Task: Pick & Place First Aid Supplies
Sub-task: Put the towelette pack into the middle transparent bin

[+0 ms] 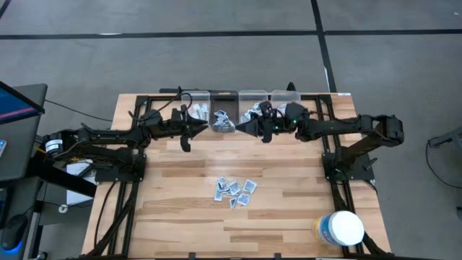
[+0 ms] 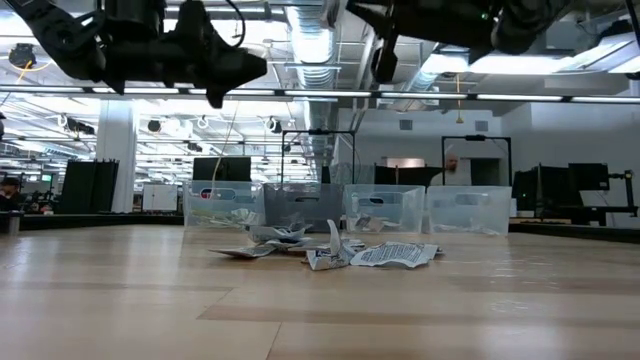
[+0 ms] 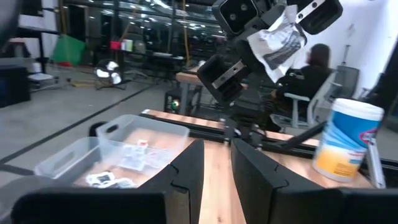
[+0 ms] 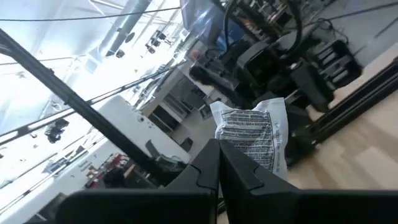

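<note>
While clamped on a printed packet [image 4: 255, 138] above the bins [image 1: 253, 97] at the table's far edge, right gripper [image 1: 265, 130] mid-delivery. Next: release over a bin. Left gripper [image 1: 186, 130] alongside, jaws slightly apart, empty; remaining packets [image 1: 235, 191] mid-table.

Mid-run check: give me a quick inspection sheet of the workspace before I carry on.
Surface: wooden table, bare around the pile.
Job's things: loose packets mid-table; more in the clear bins at the far edge.
Clutter: white tub at the near right corner.
Grippers: left gripper raised near the bins, slightly open, holding nothing; right gripper shut on a printed packet, raised near the bins.
Cables: black lead off the table's left side.
Surroundings: seated person behind the table.
</note>
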